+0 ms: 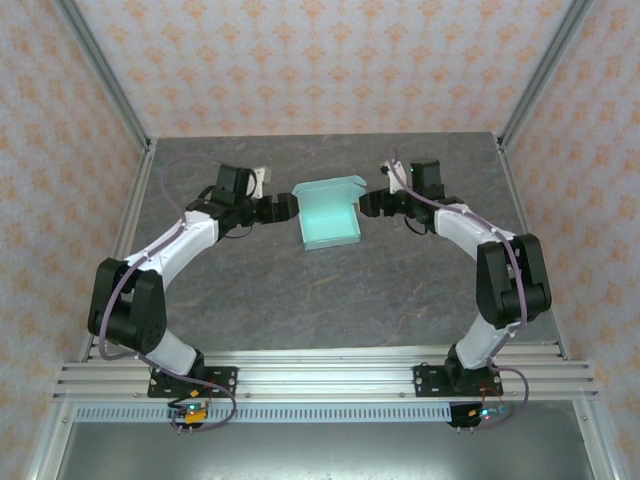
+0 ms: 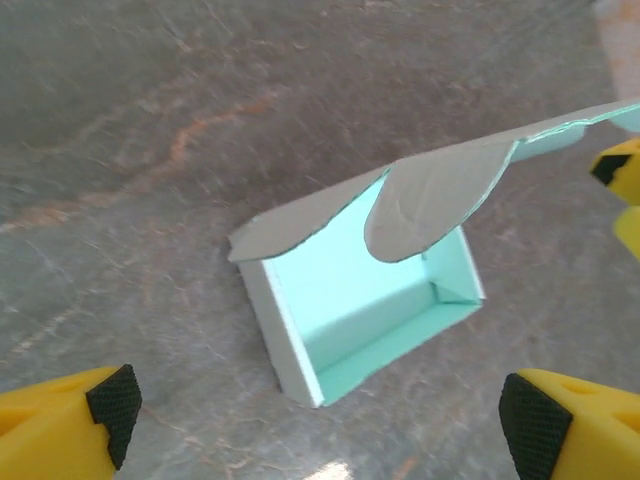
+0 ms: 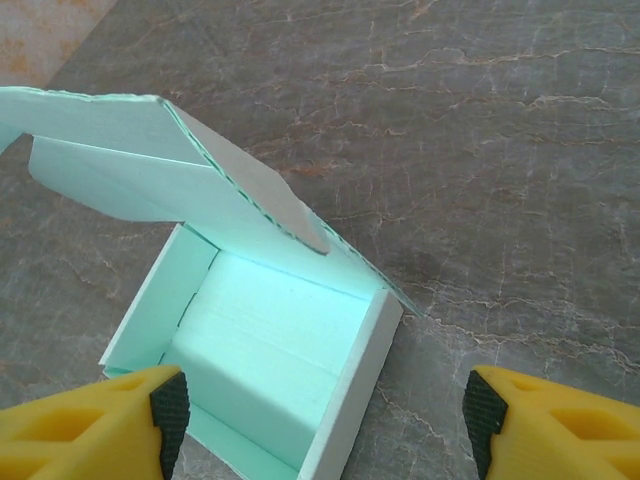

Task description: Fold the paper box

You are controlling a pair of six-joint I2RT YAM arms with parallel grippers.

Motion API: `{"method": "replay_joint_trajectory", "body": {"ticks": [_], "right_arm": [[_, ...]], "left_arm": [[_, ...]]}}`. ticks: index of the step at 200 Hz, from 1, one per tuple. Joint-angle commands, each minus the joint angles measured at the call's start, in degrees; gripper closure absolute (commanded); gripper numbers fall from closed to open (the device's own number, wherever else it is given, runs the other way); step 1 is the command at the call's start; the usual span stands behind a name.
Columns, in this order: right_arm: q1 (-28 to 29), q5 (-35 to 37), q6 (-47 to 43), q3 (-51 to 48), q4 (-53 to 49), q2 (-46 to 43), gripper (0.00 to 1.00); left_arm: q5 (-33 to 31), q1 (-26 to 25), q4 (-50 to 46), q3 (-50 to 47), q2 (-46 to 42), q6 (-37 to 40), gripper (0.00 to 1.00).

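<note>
Paper box sits mid-surface, betw the two arms. Tray's formed: side walls up, floor flat. Lid stands raised off the back edge, rounded tab hanging loose, not tucked. I'd call it past halfway. Left to do: lid down, tabs in. Left jaws wide apart, just beside the box's left edge, holding nothing. Right jaws apart too, by its right edge, empty. Count: 1 box, 1 lid, 2 arms.

Paper box: pale mint-green card, formed into shallow rectangular tray, walls upright. Sits flat on table, slightly 12 o'clock of centre. Lid hinged at 12 o'clock wall, raised open. Rounded tab untucked.
</note>
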Motion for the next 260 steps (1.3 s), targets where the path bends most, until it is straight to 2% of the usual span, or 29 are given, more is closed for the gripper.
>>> {"method": "replay_joint_trajectory", "body": {"ticks": [1,14,51,95,124,174,196,247,260], "right_arm": [[0.2,-1.9,-2.0,4.0,-2.2,2.5,0.26],[0.3,-1.4,-2.1,5.5,-2.8,3.7,0.26],[0.6,-2.8,-2.9,10.6,-7.1,7.2,0.31],[1.5,-2.6,-3.8,14.1,-9.5,9.1,0.34],[2.5,-2.4,-3.2,17.8,-14.9,10.8,0.51],[6.9,7.1,2.9,17.5,-18.0,9.1,0.62],[7.6,8.0,7.1,16.7,-18.1,8.5,0.68],[9.0,8.7,15.4,13.2,-12.2,7.7,0.68],[9.2,9.7,16.6,13.0,-11.8,7.8,0.68]], "left_arm": [[-10.0,-3.7,-4.4,6.5,2.3,5.4,0.09],[-9.9,-4.4,-4.5,7.9,3.8,5.4,0.13],[-12.2,-4.9,-3.7,8.8,5.3,4.8,0.40],[-12.4,-5.4,-5.5,10.5,7.2,5.4,0.50],[-12.7,-5.4,-6.3,11.4,7.8,5.4,0.56],[-12.5,-5.7,-9.6,13.7,9.4,5.1,0.72],[-13.1,-5.7,-11.2,14.3,9.6,4.8,0.76],[-14.3,-5.7,-13.9,15.7,11.0,3.2,0.76],[-13.9,-5.7,-14.0,15.8,11.3,3.3,0.70]]}}
